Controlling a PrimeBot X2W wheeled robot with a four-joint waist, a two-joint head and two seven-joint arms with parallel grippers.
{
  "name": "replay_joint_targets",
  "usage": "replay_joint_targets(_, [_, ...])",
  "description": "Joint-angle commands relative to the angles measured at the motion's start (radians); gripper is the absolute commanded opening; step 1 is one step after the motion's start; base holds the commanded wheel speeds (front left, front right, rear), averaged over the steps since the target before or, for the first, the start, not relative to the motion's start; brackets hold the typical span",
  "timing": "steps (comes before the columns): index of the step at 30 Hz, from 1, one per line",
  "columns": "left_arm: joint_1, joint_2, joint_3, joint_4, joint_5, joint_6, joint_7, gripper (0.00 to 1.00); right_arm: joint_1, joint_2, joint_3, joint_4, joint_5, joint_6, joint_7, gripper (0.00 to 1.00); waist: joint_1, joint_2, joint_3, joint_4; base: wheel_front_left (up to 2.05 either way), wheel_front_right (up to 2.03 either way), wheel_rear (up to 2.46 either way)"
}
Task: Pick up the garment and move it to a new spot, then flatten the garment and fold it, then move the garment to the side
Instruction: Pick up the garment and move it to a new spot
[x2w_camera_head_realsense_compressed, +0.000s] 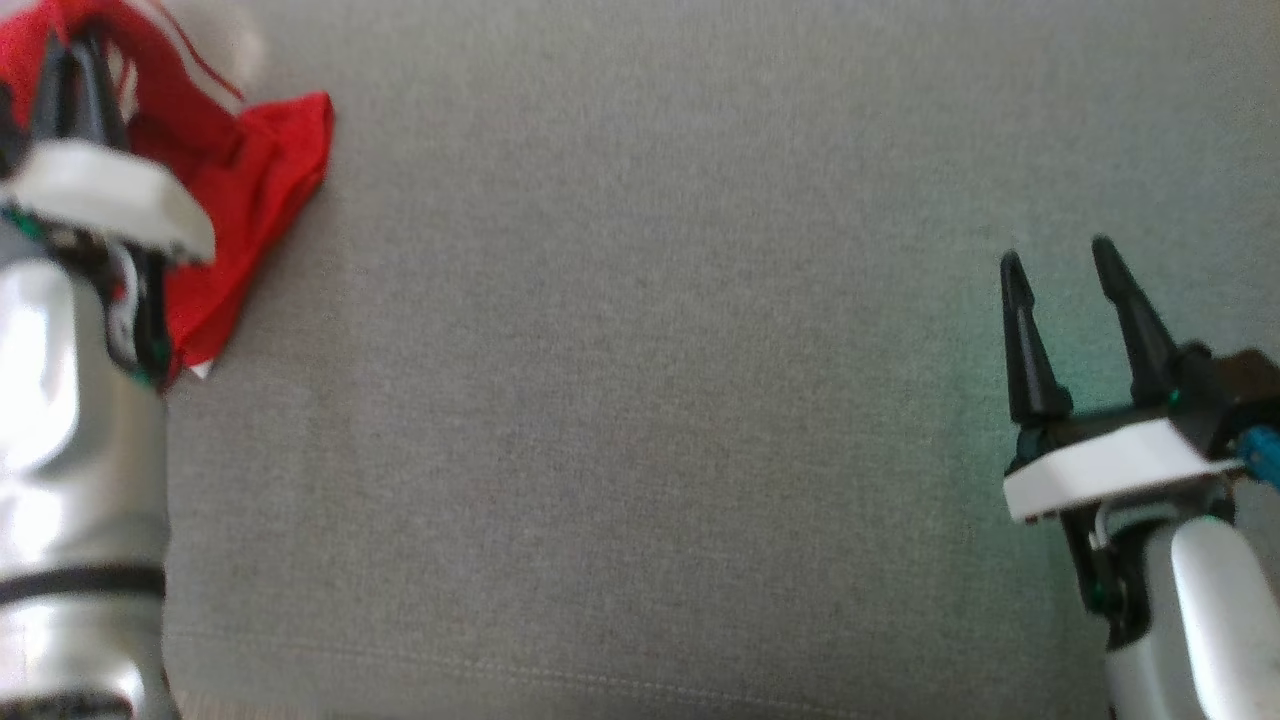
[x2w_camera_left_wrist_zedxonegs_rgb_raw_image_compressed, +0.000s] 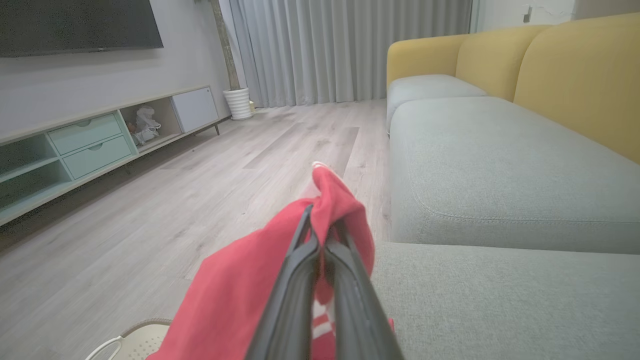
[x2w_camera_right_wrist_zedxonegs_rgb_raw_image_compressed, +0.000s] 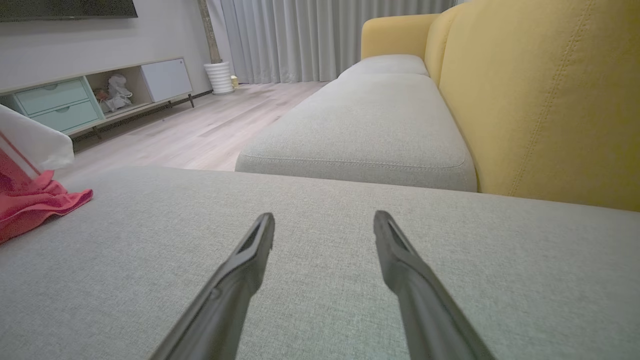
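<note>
The garment (x2w_camera_head_realsense_compressed: 250, 190) is a red cloth with white stripes, bunched at the far left of the grey sofa seat (x2w_camera_head_realsense_compressed: 650, 400). My left gripper (x2w_camera_head_realsense_compressed: 75, 60) is shut on a fold of the garment (x2w_camera_left_wrist_zedxonegs_rgb_raw_image_compressed: 240, 290), which drapes over its fingers (x2w_camera_left_wrist_zedxonegs_rgb_raw_image_compressed: 295, 280) in the left wrist view. Part of the cloth (x2w_camera_right_wrist_zedxonegs_rgb_raw_image_compressed: 35, 205) lies on the seat in the right wrist view. My right gripper (x2w_camera_head_realsense_compressed: 1058, 258) stands open at the right, low over the seat, with nothing between its fingers (x2w_camera_right_wrist_zedxonegs_rgb_raw_image_compressed: 250, 250).
The yellow sofa back (x2w_camera_right_wrist_zedxonegs_rgb_raw_image_compressed: 540, 100) runs along one side, with further grey cushions (x2w_camera_right_wrist_zedxonegs_rgb_raw_image_compressed: 360, 120) beyond. A wooden floor (x2w_camera_left_wrist_zedxonegs_rgb_raw_image_compressed: 165, 200), a low TV cabinet (x2w_camera_left_wrist_zedxonegs_rgb_raw_image_compressed: 90, 140) and a pale perforated basket (x2w_camera_left_wrist_zedxonegs_rgb_raw_image_compressed: 140, 342) lie off the seat's edge.
</note>
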Motion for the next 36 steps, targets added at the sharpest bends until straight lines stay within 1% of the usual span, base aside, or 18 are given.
replay_joint_targets(1, [0.024,0.058,0.023,-0.087,0.012,-0.003,-0.012,0.0,0.013,0.011,0.021,-0.024,0.008,0.008,-0.01,1.0,0.0,0.0,-0.056,0.0,0.0,0.0,0.0])
replay_joint_targets(7, [0.194,0.071,0.016,-0.296,0.02,-0.016,-0.012,0.0,0.048,0.027,0.037,-0.01,0.019,0.008,-0.018,1.0,0.0,0.0,-0.155,-0.025,0.0,0.0,0.0])
replay_joint_targets(8, [0.194,0.071,0.016,-0.296,0.02,-0.016,-0.012,0.0,0.048,0.027,0.037,-0.01,0.019,0.008,-0.018,1.0,0.0,0.0,-0.155,-0.025,0.0,0.0,0.0])
replay_joint_targets(10, [0.253,0.071,0.015,-0.363,0.019,-0.013,-0.008,0.0,0.063,0.03,0.04,-0.008,0.017,0.008,-0.019,1.0,0.0,0.0,-0.185,-0.036,0.0,0.0,0.0])
replay_joint_targets(15, [0.383,0.073,0.006,-0.553,0.011,-0.013,0.076,0.0,0.086,0.037,0.045,-0.019,0.018,0.008,-0.016,1.0,0.0,0.0,-0.218,-0.074,0.0,0.0,0.0])
replay_joint_targets(21, [0.477,0.039,-0.051,-0.747,0.013,-0.014,0.149,0.0,0.103,0.043,0.041,-0.032,0.017,0.008,-0.005,1.0,0.0,0.0,-0.228,-0.138,0.0,0.0,0.0])
replay_joint_targets(23, [0.494,0.019,-0.09,-0.792,0.009,-0.026,0.157,0.0,0.104,0.044,0.04,-0.037,0.02,0.008,-0.005,1.0,0.0,0.0,-0.227,-0.166,0.0,0.0,0.0])
replay_joint_targets(26, [0.51,-0.013,-0.16,-0.829,-0.006,-0.05,0.184,0.0,0.1,0.046,0.042,-0.052,0.008,0.008,-0.004,1.0,0.0,0.0,-0.212,-0.214,0.0,0.0,0.0])
replay_joint_targets(29, [0.498,-0.039,-0.226,-0.83,-0.013,-0.067,0.195,0.0,0.094,0.047,0.05,-0.065,0.002,0.008,-0.004,1.0,0.0,0.0,-0.191,-0.266,0.0,0.0,0.0])
replay_joint_targets(36, [0.391,-0.131,-0.43,-0.722,-0.028,-0.092,0.192,0.0,0.078,0.05,0.053,-0.077,0.015,0.008,-0.011,1.0,0.0,0.0,-0.121,-0.388,0.0,0.0,0.0])
